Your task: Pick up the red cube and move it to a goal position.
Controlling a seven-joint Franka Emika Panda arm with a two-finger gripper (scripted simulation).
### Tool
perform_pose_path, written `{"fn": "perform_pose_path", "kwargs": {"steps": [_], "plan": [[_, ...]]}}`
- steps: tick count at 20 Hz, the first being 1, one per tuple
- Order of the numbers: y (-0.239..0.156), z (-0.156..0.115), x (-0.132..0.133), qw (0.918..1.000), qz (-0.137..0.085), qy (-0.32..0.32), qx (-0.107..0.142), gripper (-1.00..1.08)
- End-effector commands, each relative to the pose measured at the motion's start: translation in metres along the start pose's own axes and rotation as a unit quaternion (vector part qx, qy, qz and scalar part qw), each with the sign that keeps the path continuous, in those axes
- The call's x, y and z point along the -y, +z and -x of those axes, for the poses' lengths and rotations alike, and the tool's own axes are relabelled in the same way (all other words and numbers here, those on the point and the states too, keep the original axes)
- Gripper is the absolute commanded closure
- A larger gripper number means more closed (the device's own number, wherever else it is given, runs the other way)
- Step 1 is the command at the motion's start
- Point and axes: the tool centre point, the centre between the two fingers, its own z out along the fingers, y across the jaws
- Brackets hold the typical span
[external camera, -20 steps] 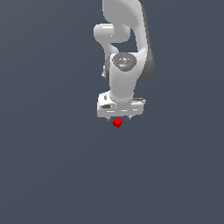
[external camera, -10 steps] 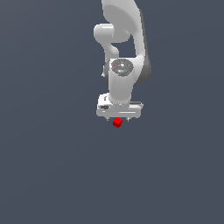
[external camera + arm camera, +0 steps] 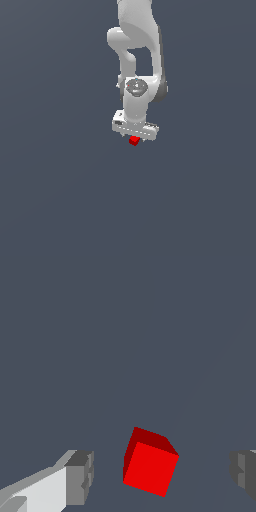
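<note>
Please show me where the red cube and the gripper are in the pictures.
red cube (image 3: pixel 150 468): wrist view, on its front face.
gripper (image 3: pixel 160 476): wrist view, midway between the two fingertips, open around the cube.

The supporting surface (image 3: pixel 55 190) is a flat, uniform slate-grey plane with no edges, seams or markings in either view; it fills the whole background of the exterior view and of the wrist view (image 3: pixel 100 331); the red cube (image 3: pixel 149 466) is the only small object seen against it, turned askew; whether the cube rests on it cannot be told.
</note>
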Motion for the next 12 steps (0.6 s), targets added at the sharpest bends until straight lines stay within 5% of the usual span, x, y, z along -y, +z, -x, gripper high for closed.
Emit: {"fn": "perform_pose_path", "kwargs": {"steps": [1, 12], "plan": [[0.014, 0.007, -0.002, 0.9994, 0.0, 0.036, -0.001, -0.92], [0.058, 0.027, -0.003, 0.9897, -0.002, 0.143, -0.004, -0.92]]}}
